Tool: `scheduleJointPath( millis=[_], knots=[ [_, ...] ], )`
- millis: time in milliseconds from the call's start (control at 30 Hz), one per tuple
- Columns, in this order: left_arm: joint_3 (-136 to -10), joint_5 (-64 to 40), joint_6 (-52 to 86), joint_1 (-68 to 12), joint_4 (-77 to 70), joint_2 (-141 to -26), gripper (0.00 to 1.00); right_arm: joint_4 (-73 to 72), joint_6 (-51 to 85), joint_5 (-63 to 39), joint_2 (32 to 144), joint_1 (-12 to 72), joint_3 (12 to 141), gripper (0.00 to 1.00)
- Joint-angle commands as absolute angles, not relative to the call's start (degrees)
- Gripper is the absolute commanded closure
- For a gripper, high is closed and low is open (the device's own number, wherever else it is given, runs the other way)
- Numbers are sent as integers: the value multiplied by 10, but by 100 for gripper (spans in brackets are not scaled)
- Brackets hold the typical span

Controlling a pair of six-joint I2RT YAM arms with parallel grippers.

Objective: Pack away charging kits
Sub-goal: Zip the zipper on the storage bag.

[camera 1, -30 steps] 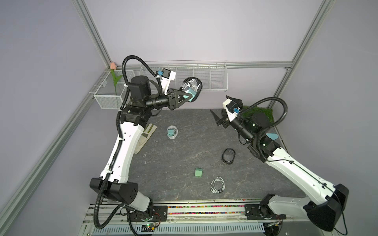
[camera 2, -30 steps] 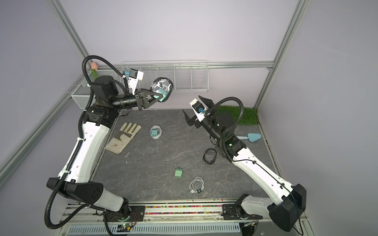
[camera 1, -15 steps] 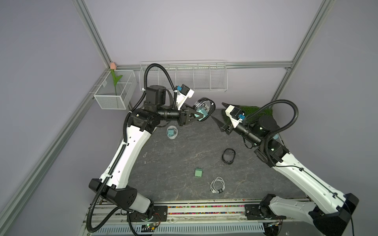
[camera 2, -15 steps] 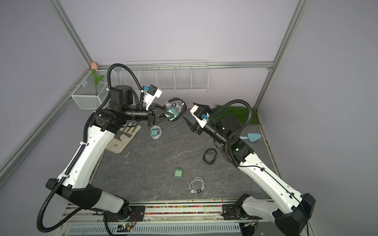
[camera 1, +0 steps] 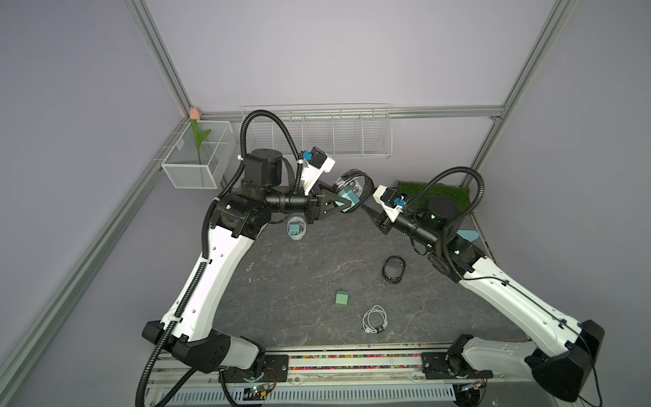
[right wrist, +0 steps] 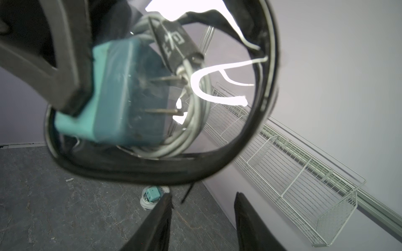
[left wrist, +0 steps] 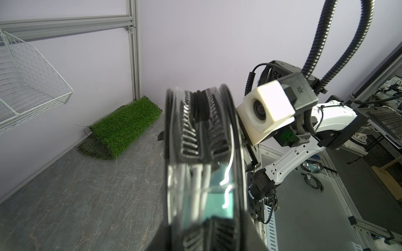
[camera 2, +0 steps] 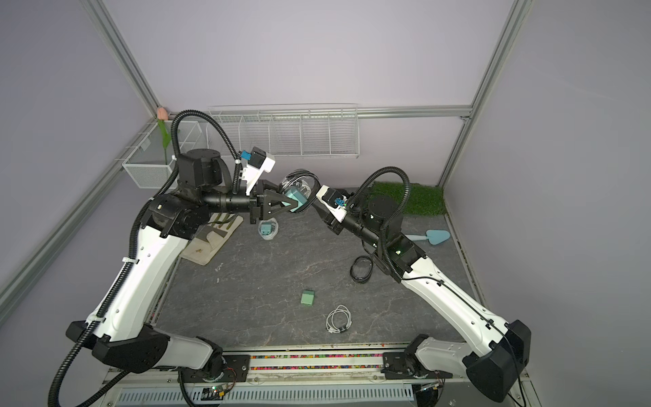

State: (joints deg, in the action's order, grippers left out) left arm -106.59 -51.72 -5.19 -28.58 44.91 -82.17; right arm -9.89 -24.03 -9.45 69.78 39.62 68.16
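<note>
— Grey tabletop (camera 1: 299,275) below: the left gripper (camera 1: 347,203) clamps a round case (camera 1: 356,183) in mid-air, charger (right wrist: 121,93) and cable (right wrist: 195,130) inside.
— And the right gripper (right wrist: 203,194)?
— Jaws apart, empty, just beside the rim. A skewed pinch could twist the case loose.
— Obstacles?
— None between them; the loose charger (camera 1: 342,298) and coiled cable (camera 1: 375,319) lie on the tabletop, well away from the case.

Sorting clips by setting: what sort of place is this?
Probably a robotics lab test cell: aluminium frame, left arm and right arm on one base rail, staged wire rack and turf patch.
</note>
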Motion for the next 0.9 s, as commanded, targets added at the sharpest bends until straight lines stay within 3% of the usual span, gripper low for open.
scheduleJointPath(
  millis=[0,100,233,433,633,867],
  knots=[
    [-1071,-504,-73,-288,459,-821,100,-111,-244,-105,693,403,699,48],
    [-1069,-500,-77,-288,461,-823,100,-119,-236,-86,694,405,702,48],
    [-1066,-497,-79,-288,463,-825,100,-117,-229,-80,698,405,711,55],
    [-1064,-501,-86,-288,470,-825,100,-128,-224,-61,704,404,716,77],
    [-1063,-505,-83,-289,467,-827,100,-133,-226,-72,701,404,710,93],
    [-1065,-527,-101,-289,482,-823,100,-133,-266,-47,694,404,696,94]
  ],
)
